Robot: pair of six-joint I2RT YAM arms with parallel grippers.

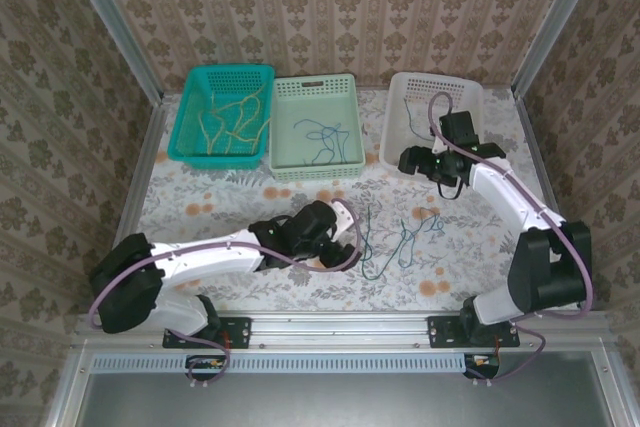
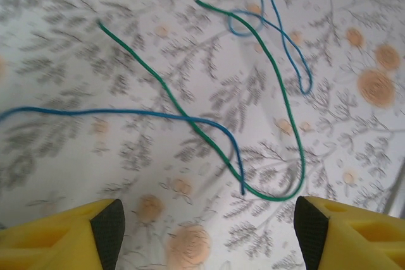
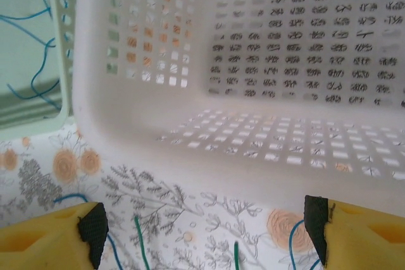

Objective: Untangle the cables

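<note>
partly done: thin yellow wires (image 1: 232, 117) lie in the teal plastic basket (image 1: 190, 117), thin green wire (image 2: 278, 86) and blue wire (image 2: 126, 113) cross toward the table's (image 1: 200, 207) near edge, left gripper (image 2: 209, 232) and right gripper (image 3: 202, 232) gape empty.

Green cable (image 2: 303, 162), blue cable (image 2: 95, 111), white basket (image 3: 253, 61), pale tablecloth (image 2: 63, 175) (grey sprigs, orange blooms)

Smooth plastic basket (image 3: 126, 124); glossy cables (image 2: 286, 102).
</note>
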